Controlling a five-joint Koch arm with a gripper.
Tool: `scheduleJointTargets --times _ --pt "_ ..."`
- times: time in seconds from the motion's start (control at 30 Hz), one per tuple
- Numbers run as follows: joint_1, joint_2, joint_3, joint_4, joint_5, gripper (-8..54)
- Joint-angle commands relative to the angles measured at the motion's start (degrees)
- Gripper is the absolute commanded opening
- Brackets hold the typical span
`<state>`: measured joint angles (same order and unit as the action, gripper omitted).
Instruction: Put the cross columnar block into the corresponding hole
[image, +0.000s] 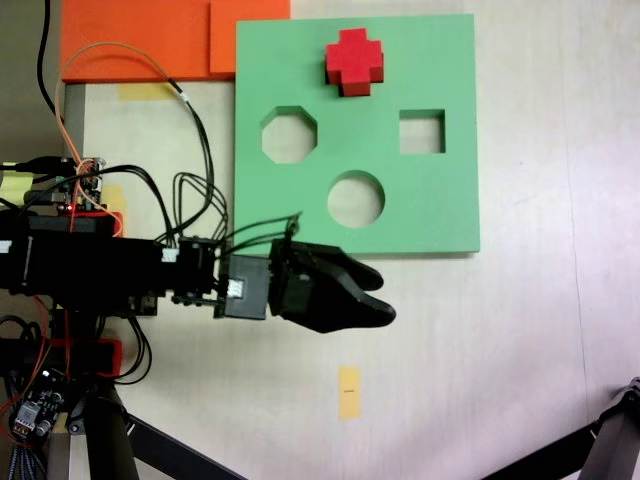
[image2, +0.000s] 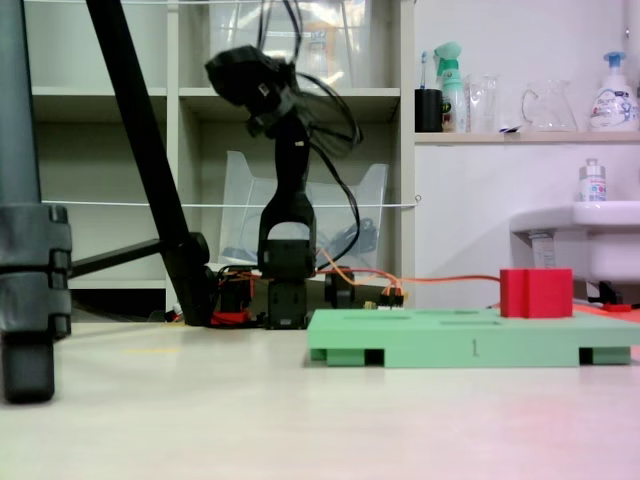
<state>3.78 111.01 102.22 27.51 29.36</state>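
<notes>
Red cross columnar block (image: 353, 61) stands on green board (image: 440, 200), covering its hole.

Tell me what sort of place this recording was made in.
Probably a lab or workshop corner, not a home table: a tripod leg stands by the arm, loose electronics and wiring lie on the table, and shelves hold spray bottles beside a sink.

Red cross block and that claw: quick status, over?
Claw off the green board, holding nothing, jaws nearly shut. Red cross block stands on the board, sticking up. Nothing in between.
</notes>
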Motion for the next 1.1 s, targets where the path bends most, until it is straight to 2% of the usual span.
scheduleJointTargets --times 0.0,0.13,0.33,0.57,0.77,0.87,1.07 --pt "0.7 5.71 6.94 -22.32 -7.03 31.6" --pt "-0.53 13.01 24.61 -27.07 -18.54 31.6" --pt "1.58 19.69 46.41 -27.6 -26.1 34.4" --pt "3.6 22.06 66.36 -27.86 -27.07 35.1" --pt "1.93 22.24 77.26 -29.36 -28.83 35.1" --pt "1.93 22.15 77.52 -26.81 -29.53 33.2" --pt "1.93 22.06 77.52 -27.25 -29.27 34.1"
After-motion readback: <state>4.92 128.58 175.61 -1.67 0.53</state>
